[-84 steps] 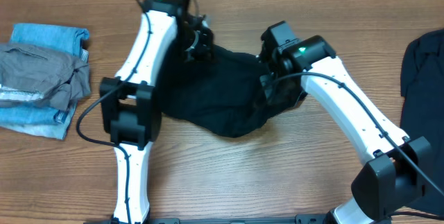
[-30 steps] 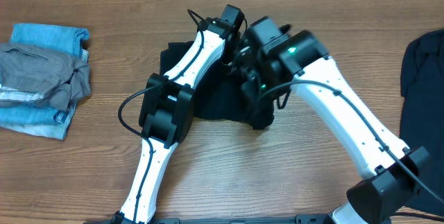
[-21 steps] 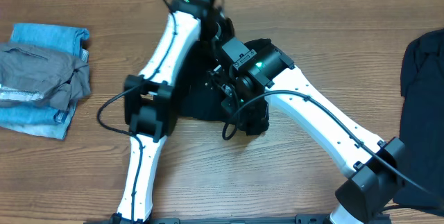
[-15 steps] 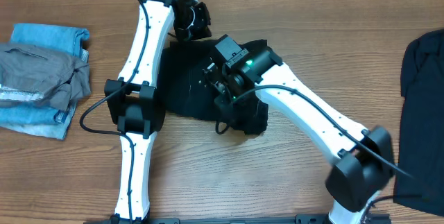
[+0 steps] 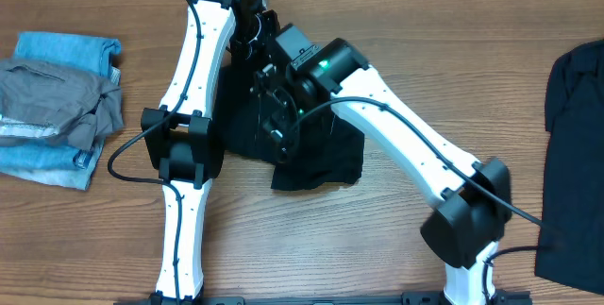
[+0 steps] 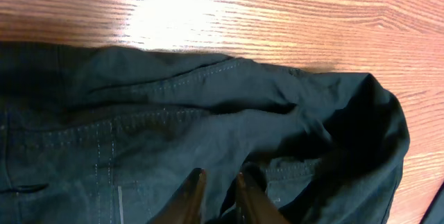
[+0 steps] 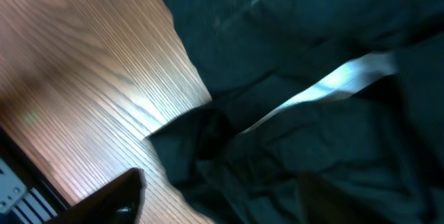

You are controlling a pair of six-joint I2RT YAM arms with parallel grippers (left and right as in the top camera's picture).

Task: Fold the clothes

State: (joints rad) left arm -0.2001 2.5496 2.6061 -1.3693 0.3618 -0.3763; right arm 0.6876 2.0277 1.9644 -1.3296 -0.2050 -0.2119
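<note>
**Overhead view, centre:** the black fabric shorts (image 5: 319, 159) lie crumpled on the wooden table (image 5: 425, 50), beneath both arms. Your right gripper (image 5: 272, 114) hovers over them with its jaws spread wide, gripping nothing.

**Left wrist view, bottom edge:** your left gripper (image 6: 216, 195) hovers above the fabric with its fingers a narrow gap apart. They do not pinch it.

**Right wrist view, upper right:** a whitish lining strip (image 7: 340, 78) crosses the shorts.

clothes (image 5: 319, 165): black, whitish lining strip
table (image 5: 377, 248): brown wood grain
folded pile (image 5: 57, 107): light blue, grey
</note>
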